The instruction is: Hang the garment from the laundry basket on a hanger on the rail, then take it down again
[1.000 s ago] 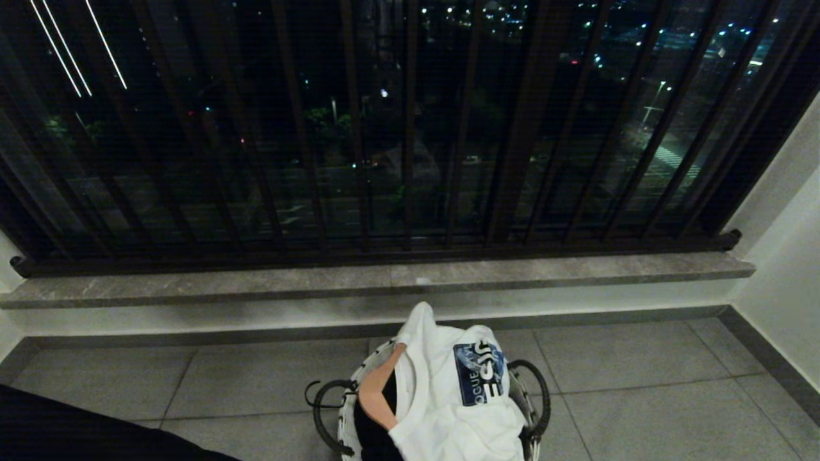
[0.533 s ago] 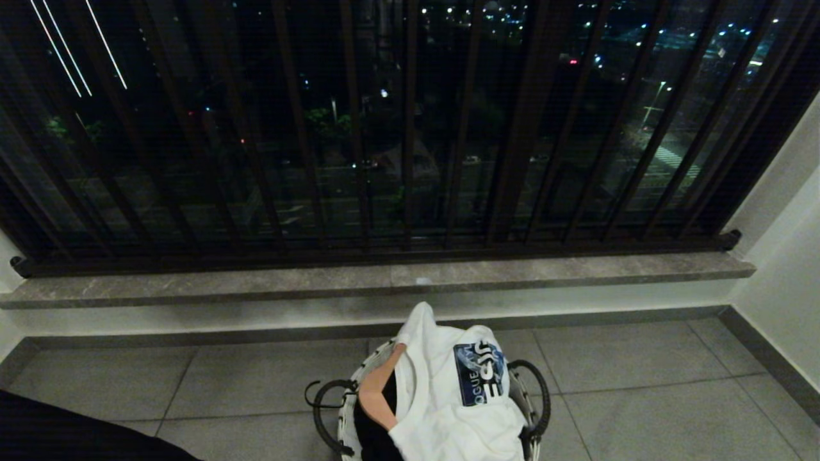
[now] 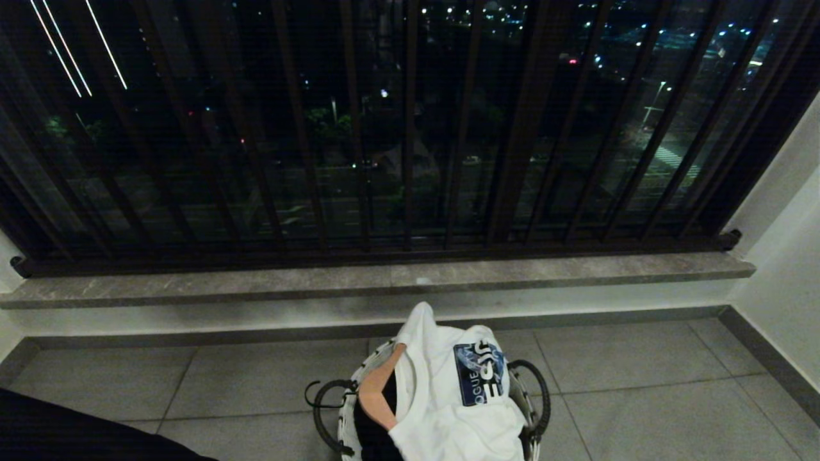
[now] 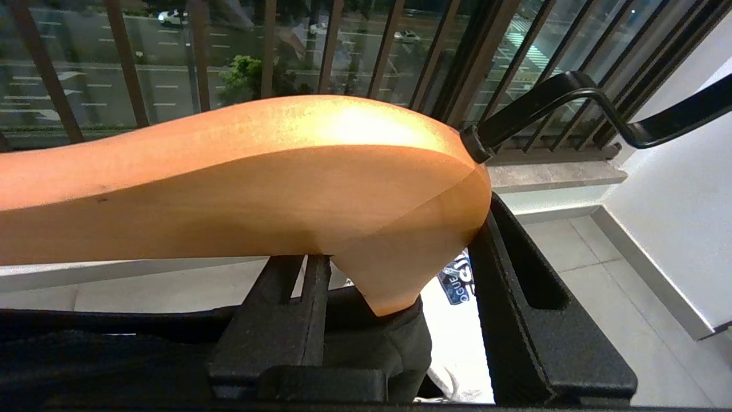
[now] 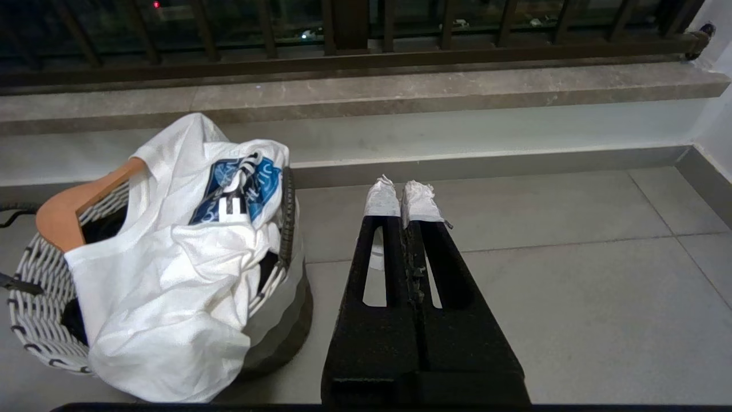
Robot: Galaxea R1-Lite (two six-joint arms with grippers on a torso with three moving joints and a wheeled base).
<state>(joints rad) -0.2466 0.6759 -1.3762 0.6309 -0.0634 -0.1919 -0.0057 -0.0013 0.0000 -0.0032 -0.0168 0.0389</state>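
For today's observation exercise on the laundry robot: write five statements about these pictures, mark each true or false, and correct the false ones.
1. The left end effector grips a wooden hanger. True.
2. The right end effector is wide open. False: its taped fingertips are shut together, holding nothing.
3. The white T-shirt lies spread flat on the floor tiles. False: it is draped over the laundry basket.
4. A second wooden hanger sticks out of the shirt in the basket. True.
5. The basket stands on the stone ledge. False: it stands on the floor below it.
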